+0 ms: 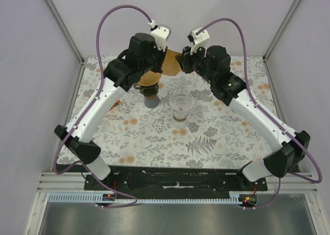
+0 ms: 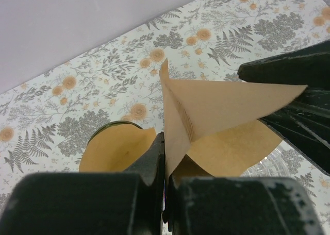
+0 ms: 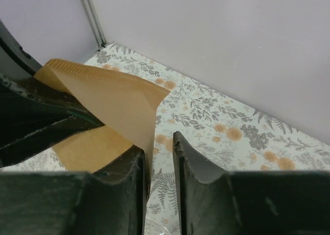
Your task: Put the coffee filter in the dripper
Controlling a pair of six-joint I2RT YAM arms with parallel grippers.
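Note:
A brown paper coffee filter [image 1: 171, 61] hangs above the back of the table between both grippers. My left gripper [image 2: 166, 142] is shut on the filter's seamed edge [image 2: 206, 108]. My right gripper [image 3: 159, 147] is open, and the filter's other edge [image 3: 113, 101] lies in its gap against the left finger, with daylight to the right finger. In the top view the left gripper [image 1: 164, 59] and right gripper [image 1: 182, 64] meet at the filter. The clear glass dripper [image 1: 181, 104] stands on the table nearer the arms, empty. Its rim shows in the left wrist view [image 2: 268, 165].
A stack of brown filters [image 1: 149, 78] sits in a dark holder [image 1: 151, 94] left of the dripper, and also shows in the left wrist view [image 2: 116, 147]. A small red thing [image 1: 116, 104] lies by the left arm. The floral tablecloth [image 1: 154, 137] is walled on three sides.

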